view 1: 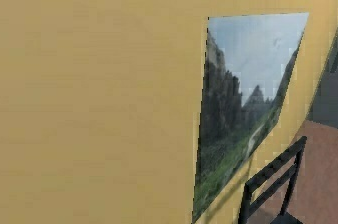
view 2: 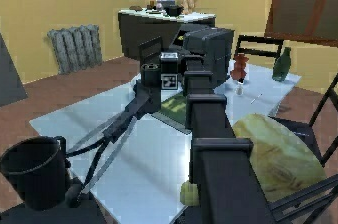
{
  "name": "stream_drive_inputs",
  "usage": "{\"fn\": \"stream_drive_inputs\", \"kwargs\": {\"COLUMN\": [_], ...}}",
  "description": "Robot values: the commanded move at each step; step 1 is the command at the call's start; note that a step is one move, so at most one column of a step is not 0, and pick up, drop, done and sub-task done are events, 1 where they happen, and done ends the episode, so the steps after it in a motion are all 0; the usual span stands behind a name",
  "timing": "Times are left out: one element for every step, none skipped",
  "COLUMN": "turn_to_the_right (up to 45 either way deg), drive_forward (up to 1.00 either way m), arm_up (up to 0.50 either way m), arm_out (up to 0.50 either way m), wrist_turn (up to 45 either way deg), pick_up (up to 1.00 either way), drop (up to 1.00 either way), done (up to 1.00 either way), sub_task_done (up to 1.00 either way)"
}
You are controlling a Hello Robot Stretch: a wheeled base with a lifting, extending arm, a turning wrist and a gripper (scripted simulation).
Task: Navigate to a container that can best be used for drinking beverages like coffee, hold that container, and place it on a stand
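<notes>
A yellow wall [view 1: 87,110] takes up most of the forward view. A large landscape picture [view 1: 242,100] hangs on it, and a dark chair [view 1: 275,190] stands on reddish floor at the lower right.

In the arm side view a pale tabletop [view 2: 142,185] spreads across the middle, with dark chairs [view 2: 329,110] around it. The arm [view 2: 212,140] runs up over it from the bottom edge. A rounded yellowish lump [view 2: 269,150] lies just right of the arm.

The dark mug [view 2: 32,170] is off the tabletop, beyond its left edge, upright, with its mouth up. The claw [view 2: 77,165] reaches down and left from the white squares, and its thin fingers [view 2: 102,128] end right at the mug's side. Whether the claw has hold of the mug, or of anything, cannot be told from here, nor how its fingers are set.

A green bottle [view 2: 282,62] and a small reddish thing [view 2: 240,68] stand at the tabletop's far side, well apart from the mug.
</notes>
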Motion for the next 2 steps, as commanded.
{"fn": "stream_drive_inputs", "kwargs": {"turn_to_the_right": [0.0,45.0], "drive_forward": [0.00,0.00], "arm_up": [0.00,0.00], "arm_out": [-0.28,0.00], "wrist_turn": [0.0,0.0], "pick_up": [0.00,0.00], "drop": [0.00,0.00], "done": [0.00,0.00], "sub_task_done": [0.00,0.00]}}
